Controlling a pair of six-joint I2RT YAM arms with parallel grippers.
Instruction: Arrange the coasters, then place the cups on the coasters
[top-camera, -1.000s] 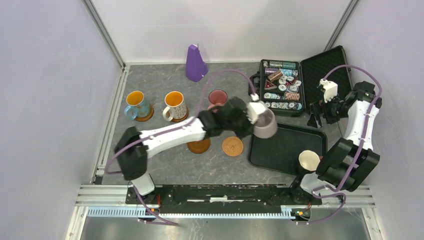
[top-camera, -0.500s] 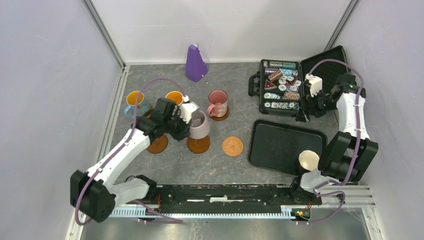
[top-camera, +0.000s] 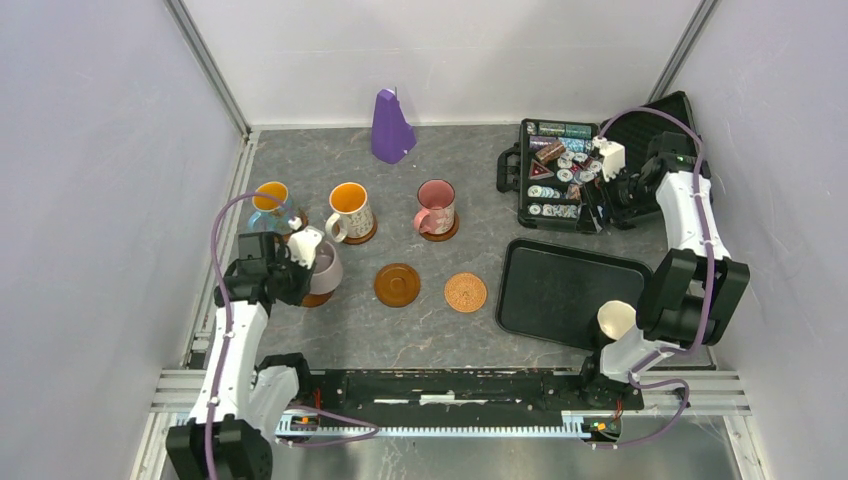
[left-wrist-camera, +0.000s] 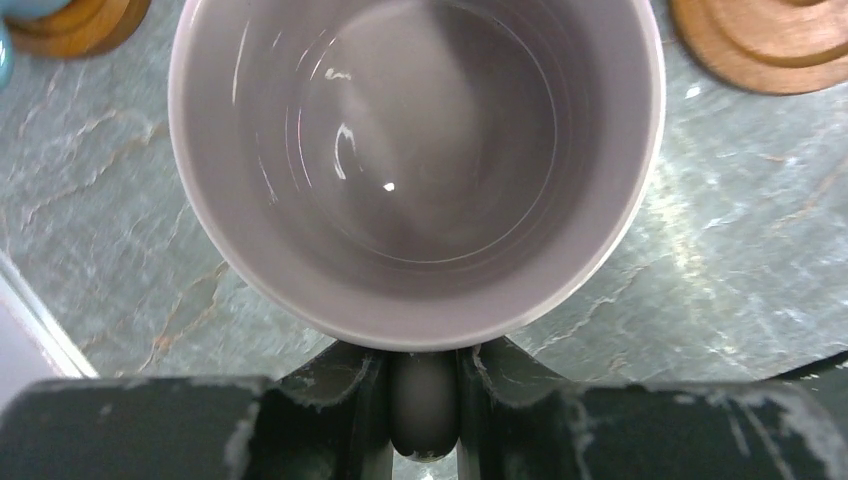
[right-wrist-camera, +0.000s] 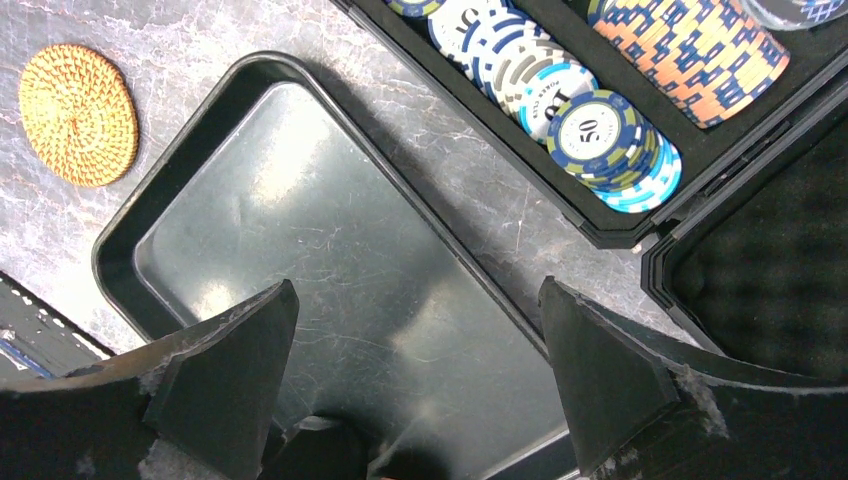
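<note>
My left gripper (top-camera: 305, 262) is shut on the handle of the lilac cup (top-camera: 326, 268), which is upright over a dark brown coaster (top-camera: 316, 298) at the left. From above, the left gripper (left-wrist-camera: 424, 362) pinches the handle at the left of the lilac cup (left-wrist-camera: 415, 170); whether the cup touches the coaster is hidden. The blue cup (top-camera: 270, 205), the white cup with orange inside (top-camera: 350, 210) and the pink cup (top-camera: 436, 207) each stand on a coaster. A ringed brown coaster (top-camera: 397, 284) and the patterned coaster (top-camera: 465, 292) lie bare. My right gripper (top-camera: 598, 200) (right-wrist-camera: 420, 370) is open and empty.
A black tray (top-camera: 570, 300) lies at the right, with a white cup (top-camera: 618, 321) at its near right corner. The open case of poker chips (top-camera: 560, 172) stands behind it, and a purple cone (top-camera: 392, 127) at the back. A rail runs along the table's near edge.
My left arm has carried the lilac cup from the tray's edge leftward across the table to the leftmost near coaster. My right arm has drawn back toward the chip case.
</note>
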